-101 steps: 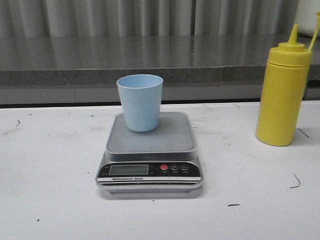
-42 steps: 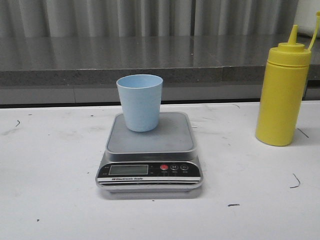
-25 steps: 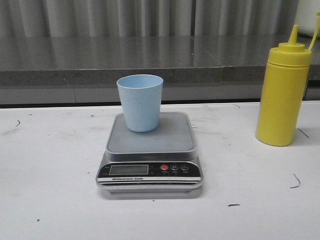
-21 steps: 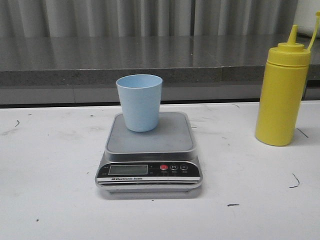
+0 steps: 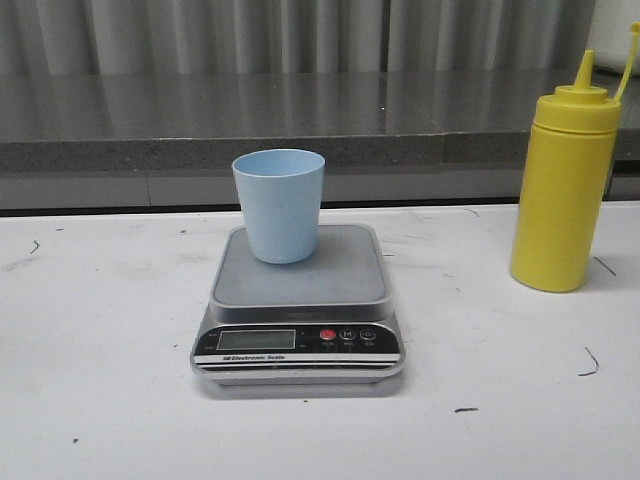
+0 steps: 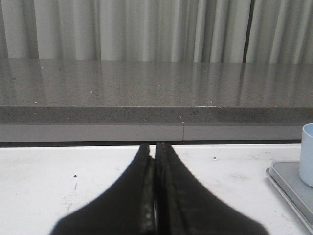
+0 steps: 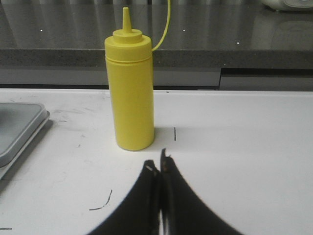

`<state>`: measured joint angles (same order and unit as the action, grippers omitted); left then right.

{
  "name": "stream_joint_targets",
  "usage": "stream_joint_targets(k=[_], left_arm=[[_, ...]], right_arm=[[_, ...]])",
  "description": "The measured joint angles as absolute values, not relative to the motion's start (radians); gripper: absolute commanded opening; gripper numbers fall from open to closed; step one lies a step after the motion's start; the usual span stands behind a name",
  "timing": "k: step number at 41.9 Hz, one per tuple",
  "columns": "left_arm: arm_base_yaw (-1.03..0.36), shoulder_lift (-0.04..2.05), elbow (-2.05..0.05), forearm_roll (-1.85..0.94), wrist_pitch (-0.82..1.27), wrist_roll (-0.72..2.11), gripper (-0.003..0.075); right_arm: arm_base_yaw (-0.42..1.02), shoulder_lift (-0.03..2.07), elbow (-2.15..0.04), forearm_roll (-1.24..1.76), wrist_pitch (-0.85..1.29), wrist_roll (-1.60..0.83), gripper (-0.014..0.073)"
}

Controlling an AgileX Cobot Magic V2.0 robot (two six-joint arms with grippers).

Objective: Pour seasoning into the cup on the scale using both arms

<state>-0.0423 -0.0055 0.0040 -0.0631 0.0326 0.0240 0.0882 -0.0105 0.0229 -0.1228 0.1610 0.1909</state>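
The light blue cup (image 5: pixel 279 204) stands upright at the back of the scale (image 5: pixel 298 305), whose grey platform sits mid-table. The yellow seasoning bottle (image 5: pixel 565 192) stands upright on the table at the right, nozzle up, its strap rising beside it. In the right wrist view the seasoning bottle (image 7: pixel 130 89) is just beyond my right gripper (image 7: pixel 159 165), which is shut with nothing in it. My left gripper (image 6: pixel 155 147) is shut too and holds nothing; the cup's side (image 6: pixel 307 154) and the scale's corner (image 6: pixel 291 183) show at the edge of that view. Neither arm appears in the front view.
A grey stone ledge (image 5: pixel 300 125) runs along the back of the white table (image 5: pixel 100 330), with pleated curtains behind it. Small dark marks dot the tabletop, one curved mark (image 5: pixel 592 364) lying near the bottle.
The front view shifts very slightly; cup, scale and bottle stay where they were.
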Motion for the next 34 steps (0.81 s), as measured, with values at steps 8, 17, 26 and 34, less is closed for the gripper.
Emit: stream_joint_targets(k=[8,17,26,34], left_arm=[[-0.042,-0.005,0.004,-0.063,0.033,0.024,-0.0020],[-0.042,-0.005,0.004,-0.063,0.033,0.024,-0.0020],[-0.042,-0.005,0.004,-0.063,0.033,0.024,-0.0020],[-0.042,-0.005,0.004,-0.063,0.033,0.024,-0.0020]], right_arm=[[0.088,-0.011,0.027,-0.123,0.112,0.191,-0.0069],[0.088,-0.011,0.027,-0.123,0.105,0.191,-0.0069],[0.088,-0.011,0.027,-0.078,0.100,0.163,-0.0069],[0.088,-0.011,0.027,0.087,0.100,0.000,-0.0069]])
